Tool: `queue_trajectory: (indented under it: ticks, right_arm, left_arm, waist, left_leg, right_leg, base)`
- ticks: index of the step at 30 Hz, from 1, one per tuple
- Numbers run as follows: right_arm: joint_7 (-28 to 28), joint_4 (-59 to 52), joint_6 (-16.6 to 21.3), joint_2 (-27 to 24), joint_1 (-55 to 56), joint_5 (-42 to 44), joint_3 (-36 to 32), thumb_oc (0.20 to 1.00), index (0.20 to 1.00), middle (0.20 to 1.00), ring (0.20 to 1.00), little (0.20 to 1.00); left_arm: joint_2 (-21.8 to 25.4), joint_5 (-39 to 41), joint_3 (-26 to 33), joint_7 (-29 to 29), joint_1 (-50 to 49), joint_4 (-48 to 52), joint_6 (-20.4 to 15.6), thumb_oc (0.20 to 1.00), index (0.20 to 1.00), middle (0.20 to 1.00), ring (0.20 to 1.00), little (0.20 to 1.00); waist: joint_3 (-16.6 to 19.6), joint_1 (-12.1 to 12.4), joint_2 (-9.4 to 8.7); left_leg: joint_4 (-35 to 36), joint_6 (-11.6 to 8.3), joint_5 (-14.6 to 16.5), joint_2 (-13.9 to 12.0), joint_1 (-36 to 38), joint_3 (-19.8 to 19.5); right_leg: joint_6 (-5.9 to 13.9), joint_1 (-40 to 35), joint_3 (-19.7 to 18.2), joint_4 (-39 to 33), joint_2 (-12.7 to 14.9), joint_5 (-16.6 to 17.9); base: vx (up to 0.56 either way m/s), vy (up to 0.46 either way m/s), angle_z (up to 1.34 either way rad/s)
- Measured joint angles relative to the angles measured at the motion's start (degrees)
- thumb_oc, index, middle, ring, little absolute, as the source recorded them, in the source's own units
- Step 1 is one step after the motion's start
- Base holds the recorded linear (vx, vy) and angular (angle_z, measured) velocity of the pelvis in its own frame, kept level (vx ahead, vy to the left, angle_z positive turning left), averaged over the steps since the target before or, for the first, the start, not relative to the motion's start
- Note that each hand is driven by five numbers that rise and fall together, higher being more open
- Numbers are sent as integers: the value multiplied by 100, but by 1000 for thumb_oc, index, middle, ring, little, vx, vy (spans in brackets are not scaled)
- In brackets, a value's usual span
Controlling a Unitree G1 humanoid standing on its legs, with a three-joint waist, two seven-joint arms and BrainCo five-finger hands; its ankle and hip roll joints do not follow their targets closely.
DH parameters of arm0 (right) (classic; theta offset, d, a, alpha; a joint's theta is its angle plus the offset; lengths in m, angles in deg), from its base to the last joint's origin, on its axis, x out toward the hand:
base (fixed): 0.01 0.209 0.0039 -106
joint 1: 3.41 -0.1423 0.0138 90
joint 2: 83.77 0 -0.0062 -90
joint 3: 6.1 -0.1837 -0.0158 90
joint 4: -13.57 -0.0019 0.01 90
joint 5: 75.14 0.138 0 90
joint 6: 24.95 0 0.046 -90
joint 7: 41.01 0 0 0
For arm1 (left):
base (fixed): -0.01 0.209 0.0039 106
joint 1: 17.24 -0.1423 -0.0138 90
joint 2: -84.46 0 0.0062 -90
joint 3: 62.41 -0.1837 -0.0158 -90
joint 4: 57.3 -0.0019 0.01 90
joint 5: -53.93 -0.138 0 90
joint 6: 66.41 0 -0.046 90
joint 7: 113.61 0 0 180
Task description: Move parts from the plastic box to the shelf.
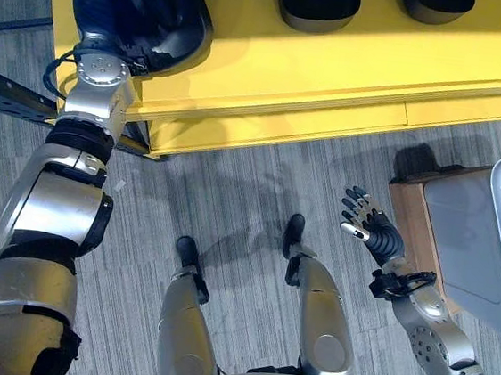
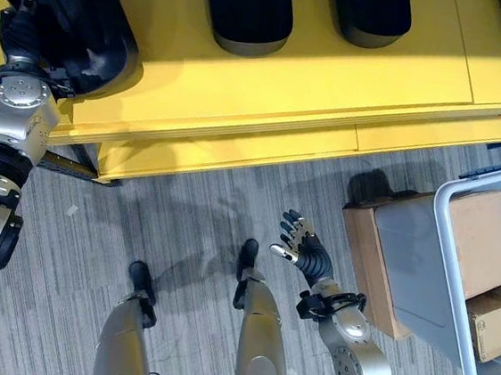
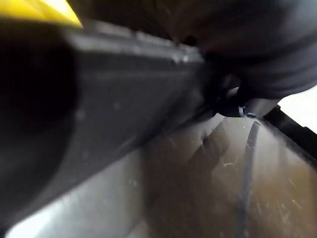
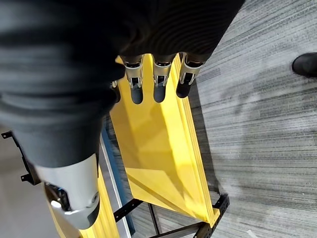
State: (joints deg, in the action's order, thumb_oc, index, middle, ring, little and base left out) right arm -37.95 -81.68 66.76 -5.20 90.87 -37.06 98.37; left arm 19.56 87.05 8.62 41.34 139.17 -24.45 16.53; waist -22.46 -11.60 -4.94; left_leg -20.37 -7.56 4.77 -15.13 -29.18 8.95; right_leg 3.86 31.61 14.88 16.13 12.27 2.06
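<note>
Brown cardboard boxes [image 2: 488, 232], at least three, above grey striped carpet [image 2: 193, 226].

No readable text, labels or numbers anywhere.

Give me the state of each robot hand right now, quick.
Left robot hand: at the black part on the yellow shelf; fingers hidden, cannot tell.
Right robot hand: open, fingers straight, holding nothing, above the floor.
</note>
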Motion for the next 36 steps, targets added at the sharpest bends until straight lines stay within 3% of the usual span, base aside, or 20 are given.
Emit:
queue_trajectory:
  ticks: [7, 19, 20, 21, 22, 36]
  right_arm:
    - [12, -1, 1, 1, 14, 3, 60, 1000, 1000, 1000, 1000, 1000]
    - [128, -1, 55, -28, 56, 105, -32, 1000, 1000, 1000, 1000, 1000]
    - [131, -1, 58, -28, 55, 109, -36, 1000, 1000, 1000, 1000, 1000]
    - [134, -1, 57, -28, 56, 109, -41, 1000, 1000, 1000, 1000, 1000]
    - [137, -1, 59, -28, 62, 109, -49, 1000, 1000, 1000, 1000, 1000]
    - [131, -1, 117, -43, 125, 112, -262, 1000, 1000, 1000, 1000, 1000]
  left_arm:
    - [153, -195, -73, 9, 160, -45, 38, 200, 200, 200, 200, 200]
    - [479, -795, -536, 147, 437, -292, 365, 200, 200, 200, 200, 200]
    - [484, -795, -557, 152, 476, -293, 367, 354, 354, 354, 354, 354]
    - [487, -794, -558, 190, 486, -304, 367, 887, 887, 887, 887, 887]
    - [487, -794, -560, 223, 489, -345, 367, 1000, 1000, 1000, 1000, 1000]
    - [496, -664, -403, 224, 498, -365, 318, 1000, 1000, 1000, 1000, 1000]
  waist:
    - [122, -34, -189]
    - [174, -13, -192]
    - [185, -14, -190]
    - [185, -13, -190]
    - [185, -18, -190]
    - [244, 12, -85]
  left_leg:
    - [-324, 29, 117, -56, -299, -9]
    - [-513, 50, 147, -58, -473, 51]
    - [-544, 55, 151, -59, -514, 52]
    - [-584, 71, 167, -61, -540, 51]
    - [-594, 77, 173, -67, -542, 59]
    - [-701, 95, 204, -70, -590, 66]
  right_leg:
    - [-8, 189, -23, 39, -15, 48]
    - [-25, 381, -174, 61, -20, 154]
    - [-27, 411, -175, 63, -20, 169]
    - [-27, 423, -175, 66, -22, 176]
    - [-23, 423, -187, 68, -19, 182]
    - [-19, 434, -226, 65, -14, 213]
  base:
    - [-1, 18, -3]
    - [-2, 12, -4]
    - [0, 21, -3]
    - [0, 0, 0]
    - [0, 0, 0]
    - [0, 0, 0]
